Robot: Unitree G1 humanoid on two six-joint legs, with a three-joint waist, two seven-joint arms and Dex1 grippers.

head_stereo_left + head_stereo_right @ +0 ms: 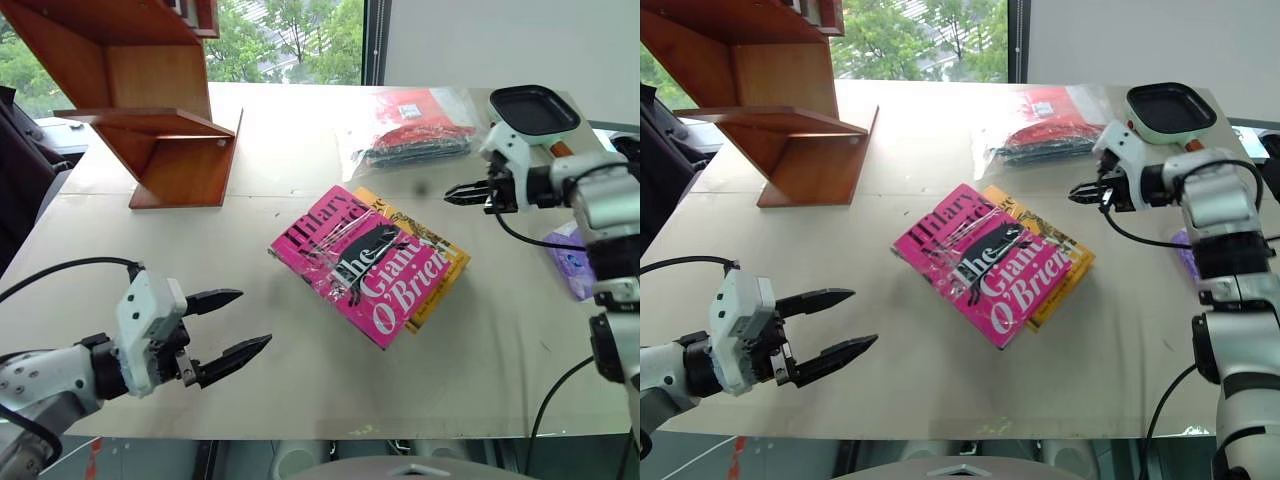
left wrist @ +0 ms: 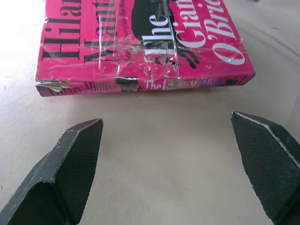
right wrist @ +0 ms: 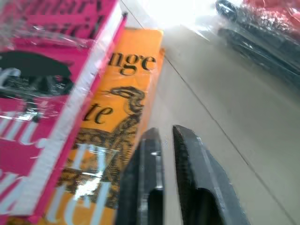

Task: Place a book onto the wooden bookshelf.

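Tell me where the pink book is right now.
In the left eye view the pink book lies flat mid-table, on top of a yellow book, between the two grippers and nearer than the wooden bookshelf at the far left.

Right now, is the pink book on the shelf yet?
No, the pink book lies flat on the table, on top of a yellow book, well apart from the shelf.

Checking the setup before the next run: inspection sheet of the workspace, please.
Surface: pale table, bare around the books.
Job's things: pink book lies flat on a yellow book; wooden bookshelf at the far left.
Clutter: plastic bag of red and dark items; purple pack.
Grippers: left gripper open, empty, short of the book; right gripper nearly closed, empty.
Cables: black cable by the left arm.
Surroundings: window, trees outside.
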